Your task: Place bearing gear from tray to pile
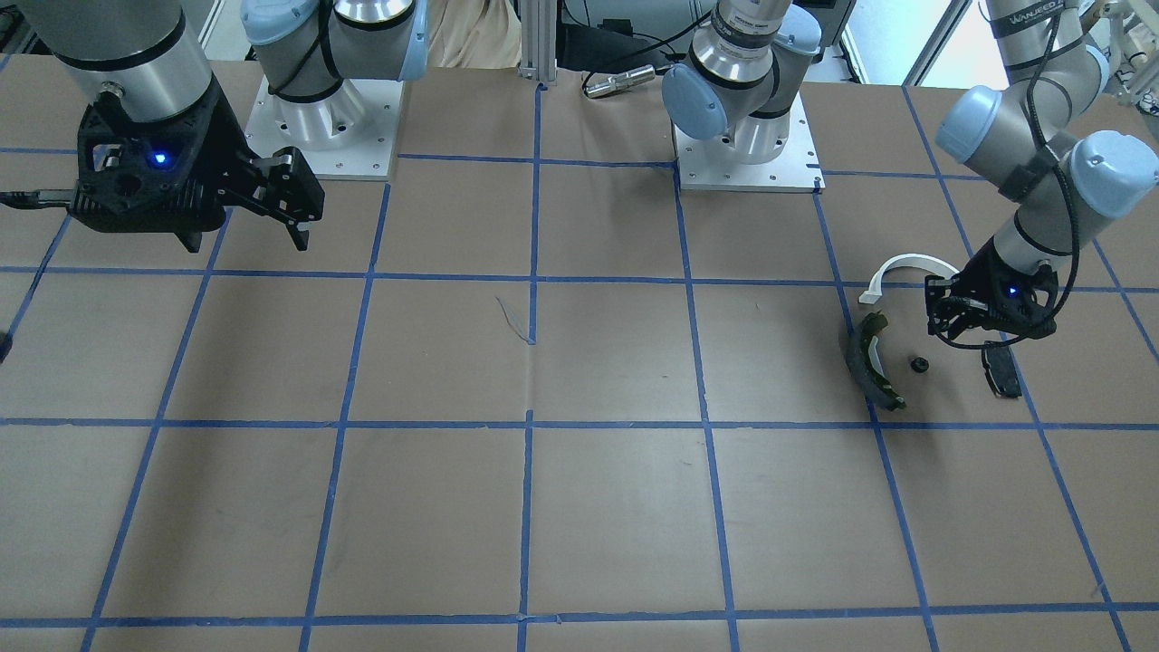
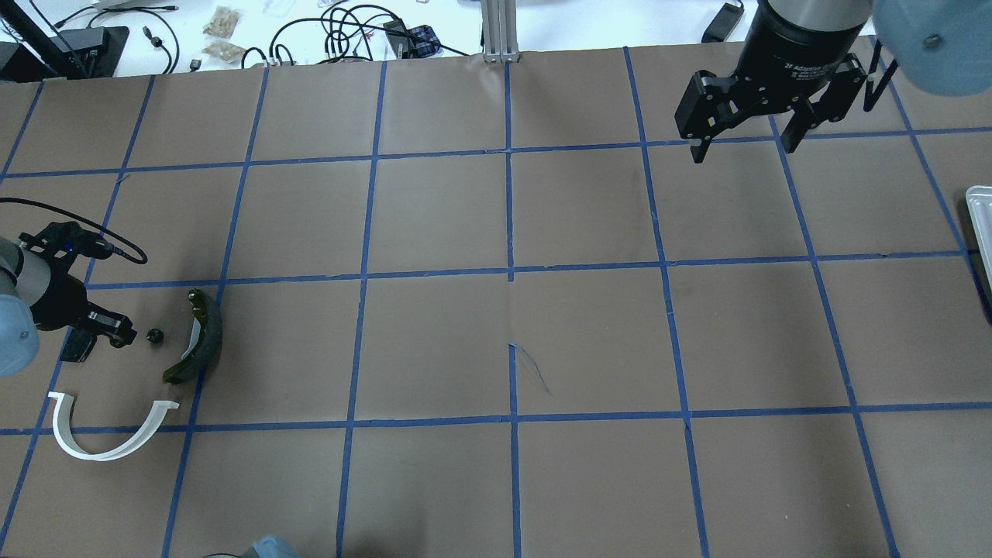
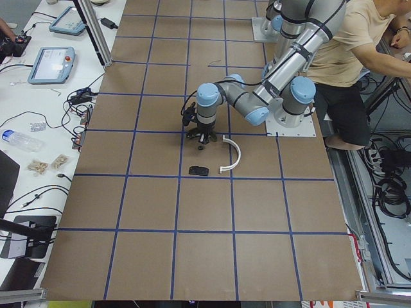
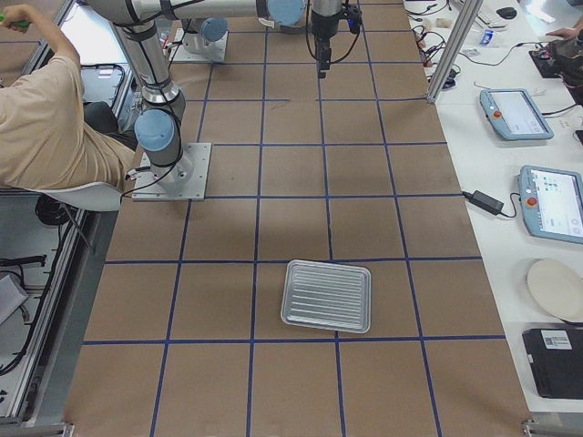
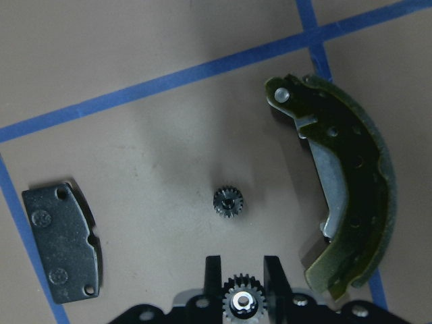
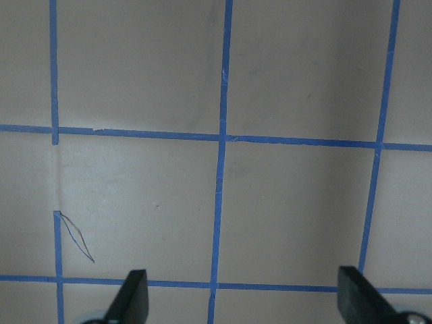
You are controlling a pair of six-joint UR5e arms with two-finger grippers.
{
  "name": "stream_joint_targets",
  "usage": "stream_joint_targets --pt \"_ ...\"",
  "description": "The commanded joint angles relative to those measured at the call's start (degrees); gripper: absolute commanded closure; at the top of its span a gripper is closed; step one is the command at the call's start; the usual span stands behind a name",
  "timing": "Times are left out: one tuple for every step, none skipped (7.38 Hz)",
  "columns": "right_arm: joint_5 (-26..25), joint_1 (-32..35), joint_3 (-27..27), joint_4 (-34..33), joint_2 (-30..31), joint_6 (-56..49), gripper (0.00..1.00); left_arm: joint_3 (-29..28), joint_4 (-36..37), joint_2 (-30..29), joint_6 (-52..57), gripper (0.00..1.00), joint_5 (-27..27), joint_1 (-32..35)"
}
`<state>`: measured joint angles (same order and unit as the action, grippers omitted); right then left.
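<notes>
In the left wrist view my left gripper [image 5: 242,264] has its fingers close together around a small toothed bearing gear [image 5: 241,302] with a silver centre. It hovers low over the pile. A second small black gear [image 5: 228,201] lies on the paper just ahead of it, and also shows in the overhead view [image 2: 154,335]. Around that gear lie the dark brake shoe [image 5: 351,189], the black pad [image 5: 62,243] and the white half-ring [image 2: 101,449]. My right gripper [image 2: 744,147] is open and empty, high over the far right of the table. The tray [image 4: 326,296] holds nothing.
The table is brown paper with a blue tape grid. The tray's edge shows at the overhead view's right side [image 2: 980,225]. A person [image 3: 359,58] sits beside the robot's base. Tablets and cables lie on the side bench [image 3: 51,64].
</notes>
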<state>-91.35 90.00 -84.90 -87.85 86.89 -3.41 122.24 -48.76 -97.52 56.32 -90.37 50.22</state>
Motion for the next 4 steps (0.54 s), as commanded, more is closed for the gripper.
stream_joint_targets --pt "-0.49 0.00 0.00 -0.13 -0.05 0.07 0.00 0.01 0.59 -0.04 0.28 0.59 -0.07 -0.12" --pt "-0.41 0.00 0.00 -0.21 0.04 0.07 0.00 0.10 0.51 -0.04 0.19 0.01 0.02 -0.12" --pt "-0.32 0.00 0.00 -0.30 -0.05 0.16 0.00 0.10 0.51 0.04 0.19 0.00 0.11 -0.12" --pt "-0.41 0.00 0.00 -0.30 -0.05 0.16 0.00 -0.07 0.33 0.74 -0.68 0.00 -0.16 0.22"
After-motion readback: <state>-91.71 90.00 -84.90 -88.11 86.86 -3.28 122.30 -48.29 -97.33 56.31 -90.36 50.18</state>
